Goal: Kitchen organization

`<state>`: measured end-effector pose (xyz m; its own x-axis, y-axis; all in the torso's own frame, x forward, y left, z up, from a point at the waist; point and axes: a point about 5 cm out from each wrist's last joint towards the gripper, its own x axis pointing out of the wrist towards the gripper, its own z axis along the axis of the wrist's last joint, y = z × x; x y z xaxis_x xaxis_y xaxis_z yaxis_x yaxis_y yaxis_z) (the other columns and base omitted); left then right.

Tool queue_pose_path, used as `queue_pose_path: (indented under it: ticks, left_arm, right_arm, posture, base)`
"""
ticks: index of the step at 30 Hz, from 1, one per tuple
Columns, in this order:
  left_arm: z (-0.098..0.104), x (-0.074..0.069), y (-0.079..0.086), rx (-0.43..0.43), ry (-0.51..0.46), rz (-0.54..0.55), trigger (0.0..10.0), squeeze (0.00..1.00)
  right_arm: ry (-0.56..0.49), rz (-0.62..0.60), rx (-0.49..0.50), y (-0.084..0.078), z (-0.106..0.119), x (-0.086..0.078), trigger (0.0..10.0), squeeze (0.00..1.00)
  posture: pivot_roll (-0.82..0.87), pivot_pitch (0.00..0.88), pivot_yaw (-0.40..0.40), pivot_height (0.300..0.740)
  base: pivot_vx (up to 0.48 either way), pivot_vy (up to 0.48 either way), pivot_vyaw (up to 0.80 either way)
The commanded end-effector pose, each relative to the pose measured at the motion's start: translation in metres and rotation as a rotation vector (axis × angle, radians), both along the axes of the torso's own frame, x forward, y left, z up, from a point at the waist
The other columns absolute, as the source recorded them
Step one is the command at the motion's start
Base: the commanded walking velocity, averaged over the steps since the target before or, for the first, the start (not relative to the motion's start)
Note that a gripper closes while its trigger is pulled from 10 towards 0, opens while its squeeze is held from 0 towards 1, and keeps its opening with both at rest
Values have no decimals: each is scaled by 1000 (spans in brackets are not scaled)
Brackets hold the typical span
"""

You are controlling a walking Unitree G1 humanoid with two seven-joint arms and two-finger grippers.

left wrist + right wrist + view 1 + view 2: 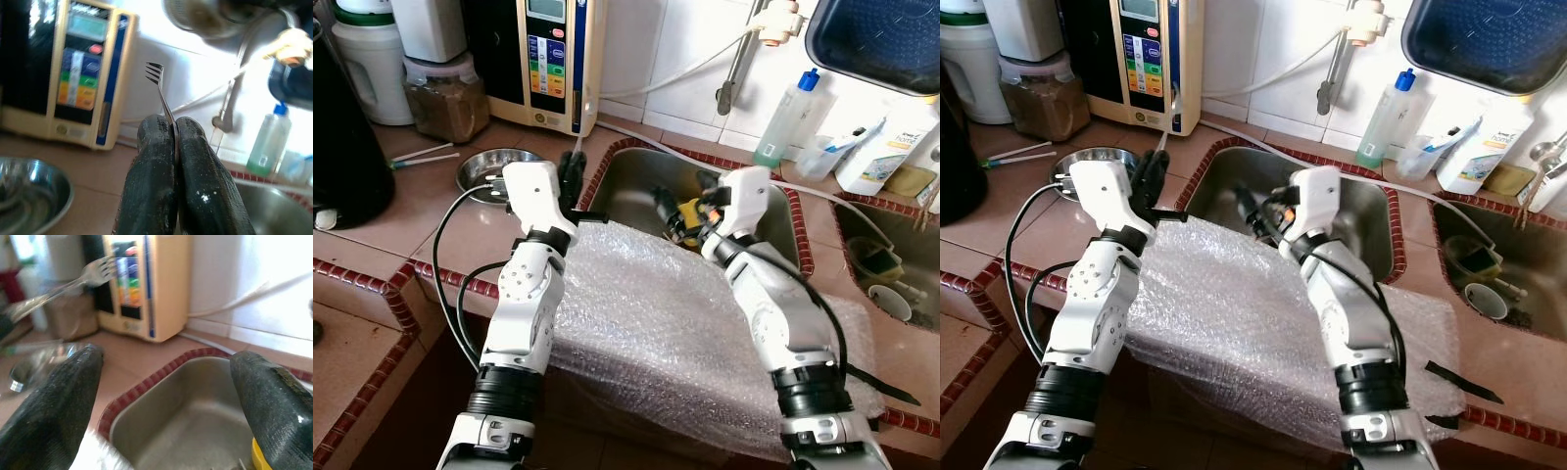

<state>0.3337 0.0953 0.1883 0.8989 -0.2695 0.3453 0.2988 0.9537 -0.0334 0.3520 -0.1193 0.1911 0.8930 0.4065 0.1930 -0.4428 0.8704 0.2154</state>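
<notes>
My left gripper (572,168) is shut on a metal fork (155,73). It holds the handle between its fingertips (161,132), and the tines point up and away toward the tiled wall. It hovers over the counter edge between the steel bowl (491,168) and the sink (636,171). My right gripper (677,208) is open over the sink basin, fingers (58,401) wide apart and holding nothing. A yellow object (691,210) lies in the sink just beside its fingers. The fork (98,271) is also visible from the right wrist.
A sheet of bubble wrap (646,313) drapes over the counter's front edge under both arms. A cream microwave oven (553,59), a jar (445,98) and chopsticks (423,154) stand at the back left. A bottle (785,117) and a second sink with cups (891,294) are to the right.
</notes>
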Motion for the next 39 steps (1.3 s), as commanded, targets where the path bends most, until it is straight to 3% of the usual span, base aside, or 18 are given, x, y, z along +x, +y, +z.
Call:
queue_pose_path:
  ticks: [1, 6, 7, 10, 18, 28, 29, 30, 31, 39]
  left_arm:
    - [-2, -3, -12, 69, -28, -53, 0, 0]
    - [-6, -10, -30, 211, -91, -145, 0, 0]
    - [-6, -10, -30, 211, -91, -145, 0, 0]
    - [-9, -16, -41, 327, -154, -210, 0, 0]
    - [-14, -24, -55, 421, -220, -272, 0, 0]
    - [-14, -27, -60, 439, -254, -289, 0, 0]
    - [-11, -27, -60, 426, -270, -280, 0, 0]
    - [-11, -27, -60, 426, -270, -280, 0, 0]
    - [-10, -28, -61, 423, -280, -275, 0, 0]
    - [-9, -28, -62, 432, -294, -276, 0, 0]
  right_arm:
    - [26, -28, 65, -12, 5, 5, 10000, 0]
    - [102, 18, 278, -18, 11, 11, 10000, 0]
    - [102, 18, 278, -18, 11, 11, 10000, 0]
    - [138, 92, 383, -15, 15, 11, 10000, 0]
    - [176, 206, 469, -2, 19, 6, 10000, 0]
    - [190, 255, 479, 5, 22, 5, 10000, 0]
    - [199, 235, 471, 4, 20, 6, 4824, 0]
    - [199, 235, 471, 4, 20, 6, 4824, 0]
    - [203, 201, 463, 2, 18, 8, 0, 0]
    - [249, 49, 442, -11, 8, 16, 0, 0]
  posture:
    - [68, 0, -106, 740]
    - [66, 0, -106, 740]
    - [66, 0, -106, 740]
    - [67, 0, -106, 740]
    - [73, 0, -112, 740]
    - [73, 0, -122, 740]
    - [68, 0, -123, 740]
    - [68, 0, -123, 740]
    - [72, 0, -125, 740]
    - [80, 0, -127, 740]
  base:
    - [0, 0, 0]
    - [0, 0, 0]
    - [0, 0, 0]
    - [0, 0, 0]
    - [0, 0, 0]
    - [0, 0, 0]
    - [0, 0, 0]
    - [0, 0, 0]
    - [0, 0, 0]
    - [0, 0, 0]
